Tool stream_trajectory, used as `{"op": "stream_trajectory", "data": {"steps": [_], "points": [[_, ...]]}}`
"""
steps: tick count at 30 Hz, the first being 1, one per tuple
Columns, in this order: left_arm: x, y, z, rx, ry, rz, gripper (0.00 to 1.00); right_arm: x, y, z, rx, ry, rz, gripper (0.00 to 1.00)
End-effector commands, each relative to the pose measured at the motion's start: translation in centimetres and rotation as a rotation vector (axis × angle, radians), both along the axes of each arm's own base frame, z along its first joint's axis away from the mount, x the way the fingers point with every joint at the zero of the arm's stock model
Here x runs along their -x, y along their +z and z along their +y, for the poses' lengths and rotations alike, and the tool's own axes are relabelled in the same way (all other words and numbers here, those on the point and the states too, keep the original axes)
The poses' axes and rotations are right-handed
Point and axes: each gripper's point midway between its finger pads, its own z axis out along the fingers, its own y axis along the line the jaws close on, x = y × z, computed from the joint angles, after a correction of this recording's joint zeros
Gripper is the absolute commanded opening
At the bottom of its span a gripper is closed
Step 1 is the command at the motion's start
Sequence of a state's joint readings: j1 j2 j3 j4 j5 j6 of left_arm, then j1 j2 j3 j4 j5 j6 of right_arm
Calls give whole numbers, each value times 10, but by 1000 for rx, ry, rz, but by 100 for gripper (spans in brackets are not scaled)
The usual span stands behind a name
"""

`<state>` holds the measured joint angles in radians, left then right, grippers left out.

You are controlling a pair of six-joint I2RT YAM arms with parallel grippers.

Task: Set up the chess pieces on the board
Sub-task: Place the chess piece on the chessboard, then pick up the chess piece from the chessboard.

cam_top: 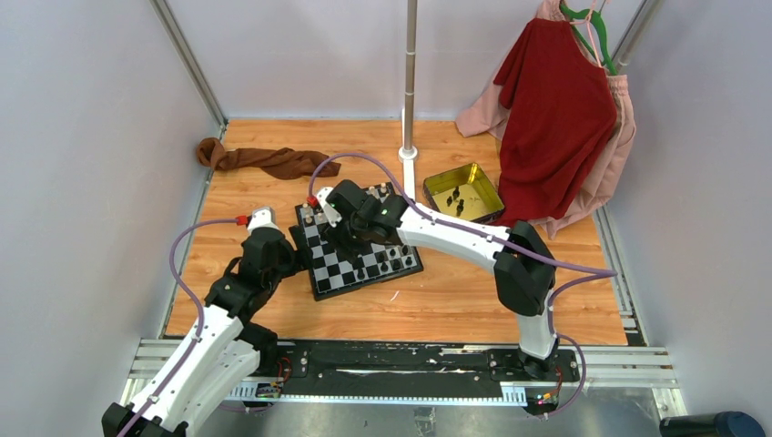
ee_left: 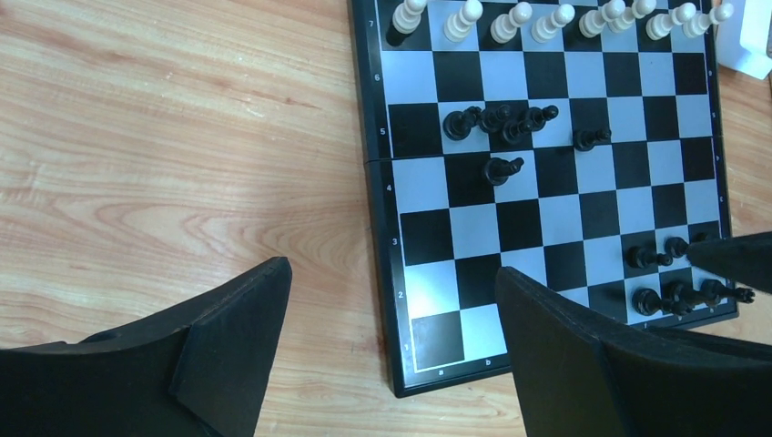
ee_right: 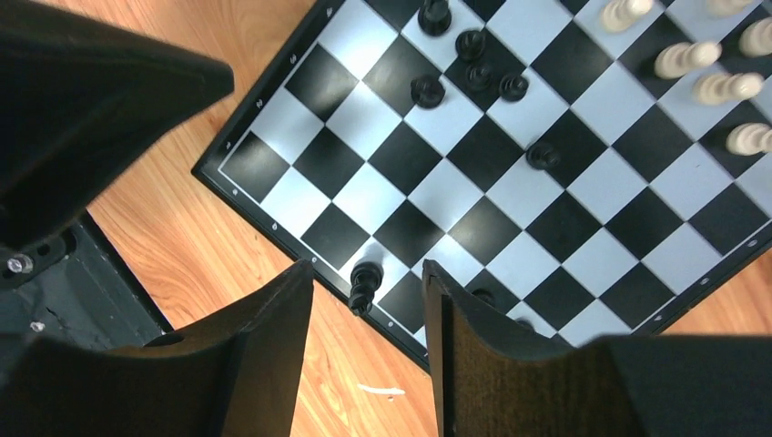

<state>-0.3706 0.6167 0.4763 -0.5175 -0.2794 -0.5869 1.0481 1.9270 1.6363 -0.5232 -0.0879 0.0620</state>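
The board (cam_top: 339, 278) lies on the wooden table between both arms. A row of cream chess pieces (ee_left: 510, 23) stands along its far edge. Black chess pieces (ee_left: 501, 123) cluster mid-board, and more black ones (ee_left: 683, 296) crowd a near corner. My right gripper (ee_right: 367, 271) hangs open over the board's near edge. One upright black piece (ee_right: 364, 284) stands on an edge square between its fingers, touching neither. My left gripper (ee_left: 391, 273) is wide open and holds nothing, straddling the board's (ee_left: 546, 209) left near corner.
A yellow tin (cam_top: 462, 193) with a few black pieces in it sits right of the board. A metal pole (cam_top: 410, 91) rises just behind it. A brown cloth (cam_top: 264, 161) lies at the back left, red clothing (cam_top: 560, 109) hangs back right. A white scrap (ee_right: 382, 390) lies beside the board.
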Motion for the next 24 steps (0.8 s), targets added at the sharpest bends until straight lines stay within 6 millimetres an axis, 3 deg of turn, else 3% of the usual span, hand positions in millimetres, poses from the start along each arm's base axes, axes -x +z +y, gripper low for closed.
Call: {"op": "stream_trajectory", "data": {"steps": [1,13,24], "points": [[-1,-1,-3,0,-13,-2,89,-24,16,-6,5,-29,-51,52],[-1,-3,-2,-6,-5,14,100,-82,-17,-14,27,-107,-9,59],[-1,-5,-4,-5,-17,20,100,-99,-42,-10,30,-125,38,52]]}}
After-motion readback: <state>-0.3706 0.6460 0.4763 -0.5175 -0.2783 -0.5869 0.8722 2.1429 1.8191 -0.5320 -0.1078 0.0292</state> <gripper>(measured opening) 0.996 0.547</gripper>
